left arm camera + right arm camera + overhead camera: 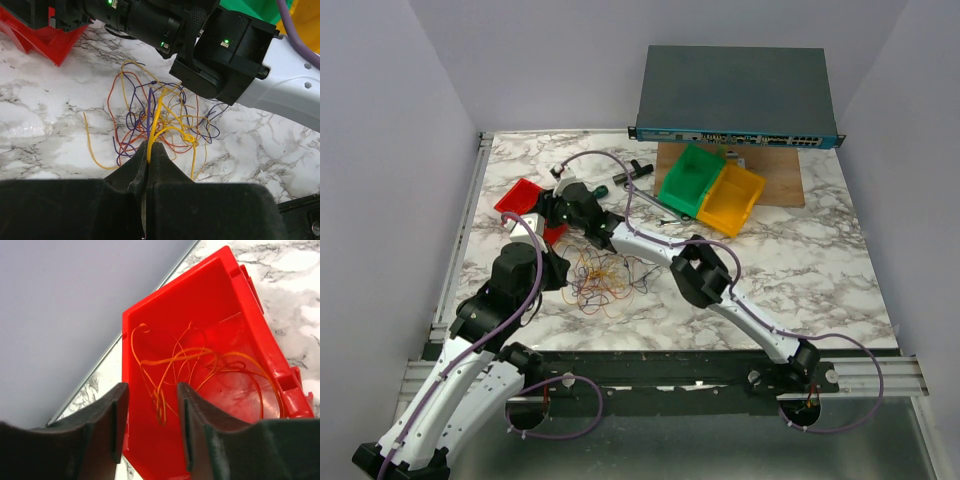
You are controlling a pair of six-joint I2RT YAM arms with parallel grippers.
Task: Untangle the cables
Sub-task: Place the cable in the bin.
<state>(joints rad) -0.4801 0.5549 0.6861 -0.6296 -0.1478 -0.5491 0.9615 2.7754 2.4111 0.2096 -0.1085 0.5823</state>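
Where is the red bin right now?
In the top view, the red bin sits at the left of the table, behind the tangle; the open right gripper hangs over it, orange wires lying inside.

The right arm lies across the table from 4 through 12 to 11 o'clock of the cables, barring the red bin. The left arm closes 9 o'clock. Bare marble is open at 6 o'clock and past 3 o'clock.

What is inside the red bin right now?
Several loose orange cables lie in the red bin. The right gripper hangs open above it, its fingers covering the bin's near corner.
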